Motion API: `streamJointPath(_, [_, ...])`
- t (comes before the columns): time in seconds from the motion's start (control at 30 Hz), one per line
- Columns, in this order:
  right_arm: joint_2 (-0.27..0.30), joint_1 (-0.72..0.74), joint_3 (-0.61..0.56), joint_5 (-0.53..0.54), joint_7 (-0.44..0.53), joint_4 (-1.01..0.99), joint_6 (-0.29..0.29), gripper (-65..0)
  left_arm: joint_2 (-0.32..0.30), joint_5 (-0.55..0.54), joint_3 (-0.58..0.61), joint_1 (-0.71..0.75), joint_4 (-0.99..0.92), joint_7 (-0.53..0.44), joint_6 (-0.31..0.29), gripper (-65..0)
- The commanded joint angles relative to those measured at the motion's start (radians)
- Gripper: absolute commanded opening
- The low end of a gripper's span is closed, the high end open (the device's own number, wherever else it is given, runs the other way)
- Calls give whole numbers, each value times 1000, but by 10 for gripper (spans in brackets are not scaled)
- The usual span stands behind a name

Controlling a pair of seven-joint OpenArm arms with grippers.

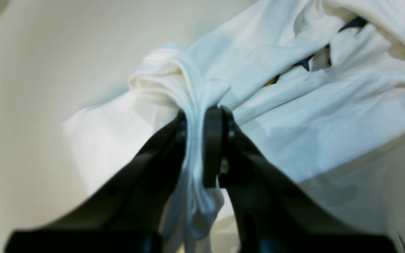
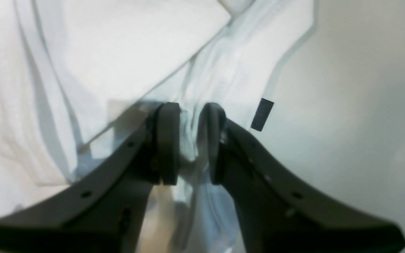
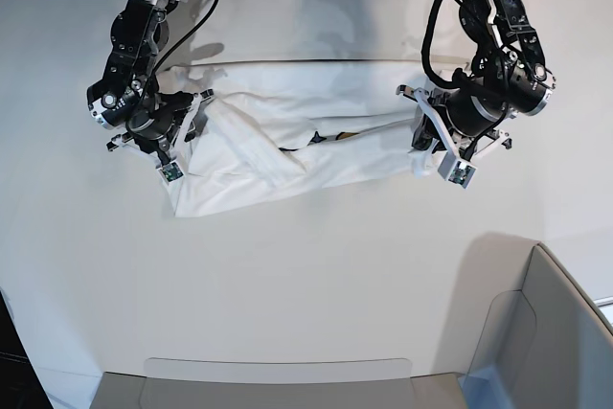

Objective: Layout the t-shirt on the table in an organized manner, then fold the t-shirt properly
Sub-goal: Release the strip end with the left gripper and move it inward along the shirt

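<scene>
Although it lies stretched across the far half of the table (image 3: 306,275), the shirt (image 3: 316,131) is far from flat: its long axis runs side to side in the base view, the far edge drawn fairly straight, the near part sagging in loose folds with a dark scrap of print showing in a crease near the middle. Each end of that axis is held by an arm. The left gripper (image 1: 199,140) is clamped on a thick rope of bunched cloth at the end on the base view's right, the rest of the shirt spreading away from it up and to the right in the wrist view. The right gripper (image 2: 188,140) pinches a thinner ridge of fabric at the opposite end, with a small black tag (image 2: 262,114) hanging off a hem just beside its outer pad. Since the cloth lies between the two arms, neither is nearer; I judge the next move turns on the left gripper bringing its end in toward the middle and letting go. A grey corner piece (image 3: 536,332) sits at the near edge, well apart from the shirt.
</scene>
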Motion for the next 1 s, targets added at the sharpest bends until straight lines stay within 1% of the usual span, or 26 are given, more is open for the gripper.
streamJointPath(0.0, [5,6,1,-25,-16,7,11,-507,11,-11,0,-22,15,-17,2,-632])
streamJointPath(0.1, [5,6,1,-25,-16,7,11,-507,33,-12,0,-46,14,-17,2,-632])
streamJointPath(0.3, [5,6,1,-25,-16,7,11,-507,77,-12,2,-51,3,-17,2,-632])
streamJointPath(0.57, [5,3,1,-25,-16,7,11,-507,85,-9,78,-73,-64,-17,2,-632])
streamJointPath(0.8, [8,-10,1,-25,-16,7,11,-507,85,-9,81,-65,-90,-58,2,-625])
streamJointPath(0.83, [9,-11,1,-25,-16,7,11,-507,85,-9,81,-66,-97,-58,2,-609])
streamJointPath(0.9, [9,-16,1,-25,-14,7,11,-507,85,-9,81,-68,-100,-58,2,-556])
streamJointPath(0.97, [8,-16,1,-25,-14,7,11,-507,86,-9,81,-66,-100,-59,2,-473])
